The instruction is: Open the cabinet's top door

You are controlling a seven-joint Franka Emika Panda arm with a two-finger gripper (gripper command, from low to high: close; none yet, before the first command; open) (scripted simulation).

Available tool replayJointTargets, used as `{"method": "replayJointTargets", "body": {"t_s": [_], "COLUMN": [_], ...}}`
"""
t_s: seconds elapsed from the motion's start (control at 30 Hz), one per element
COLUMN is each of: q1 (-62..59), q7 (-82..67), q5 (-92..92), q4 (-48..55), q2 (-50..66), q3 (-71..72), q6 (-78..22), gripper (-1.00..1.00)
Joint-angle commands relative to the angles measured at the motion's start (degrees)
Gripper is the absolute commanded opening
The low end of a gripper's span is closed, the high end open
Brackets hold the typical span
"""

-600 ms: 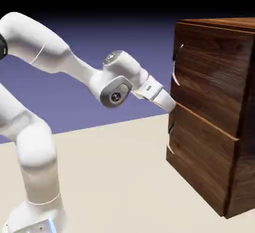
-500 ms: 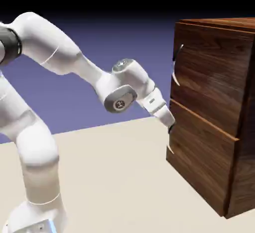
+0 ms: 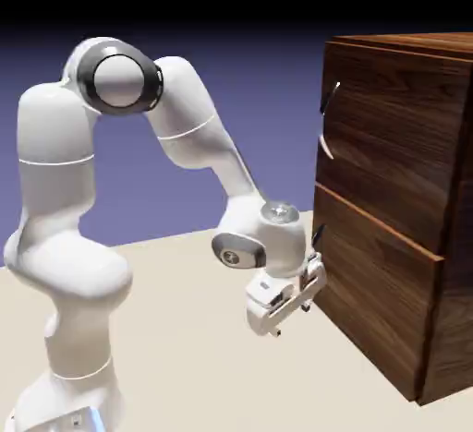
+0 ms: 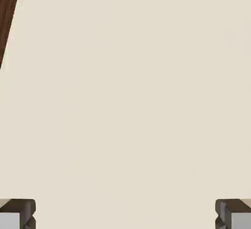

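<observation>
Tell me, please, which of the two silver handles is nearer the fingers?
The lower handle, on the bottom panel, just above the hand; the upper handle sits far higher.

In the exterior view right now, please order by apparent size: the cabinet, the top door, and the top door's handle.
1. The cabinet, largest.
2. The top door, one of its two front panels.
3. The handle, a thin silver curve, clearly smallest.

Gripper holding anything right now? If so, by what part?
Nothing held. The gripper is open, pointing down at the table beside the cabinet; only bare tabletop shows between its fingertips.
</observation>
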Motion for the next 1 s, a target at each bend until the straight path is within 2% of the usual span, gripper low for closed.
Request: {"method": "replayJointTargets", "body": {"t_s": [0.0,0.97], "q1": [1.91,57.25], "q7": [2.0,59.94], "q5": [2.41,72.1], "q4": [0.33,9.94], "q2": [2.08,62.31], "q3": [-1.87,-56.15], "q6": [-0.4,-12.11], "gripper": [0.0,0.0]}}
